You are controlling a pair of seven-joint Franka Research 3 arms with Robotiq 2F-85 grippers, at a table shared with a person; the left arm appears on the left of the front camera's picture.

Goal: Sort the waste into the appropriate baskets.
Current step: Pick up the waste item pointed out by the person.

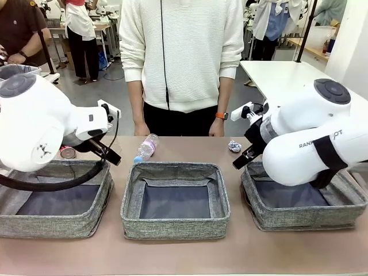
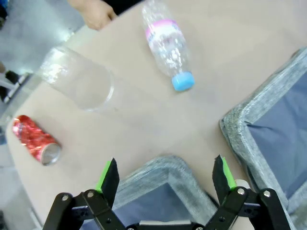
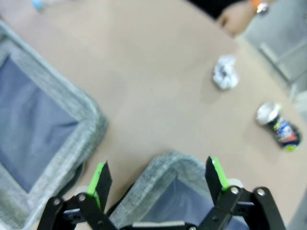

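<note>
Three grey baskets stand in a row: left (image 1: 52, 225), middle (image 1: 175, 227) and right (image 1: 305, 218). Behind them on the table lie a blue-capped bottle (image 1: 146, 148), a red can (image 1: 68, 152) and a paper ball (image 1: 234, 146). My left gripper (image 2: 165, 175) hangs open over the left basket's far corner (image 2: 163, 167), short of the bottle (image 2: 168, 45), a clear cup (image 2: 76, 79) and the red can (image 2: 36, 140). My right gripper (image 3: 158, 177) is open above the right basket's corner (image 3: 168, 165), with the paper ball (image 3: 225, 73) and a dark-blue can (image 3: 278, 127) beyond.
A person in a white sweater stands at the far edge, one hand (image 2: 93, 12) near the cup and the other hand (image 3: 235, 17) near the paper ball. The middle basket's rim (image 2: 240, 124) sits close beside my left gripper. Bare tabletop lies between baskets and litter.
</note>
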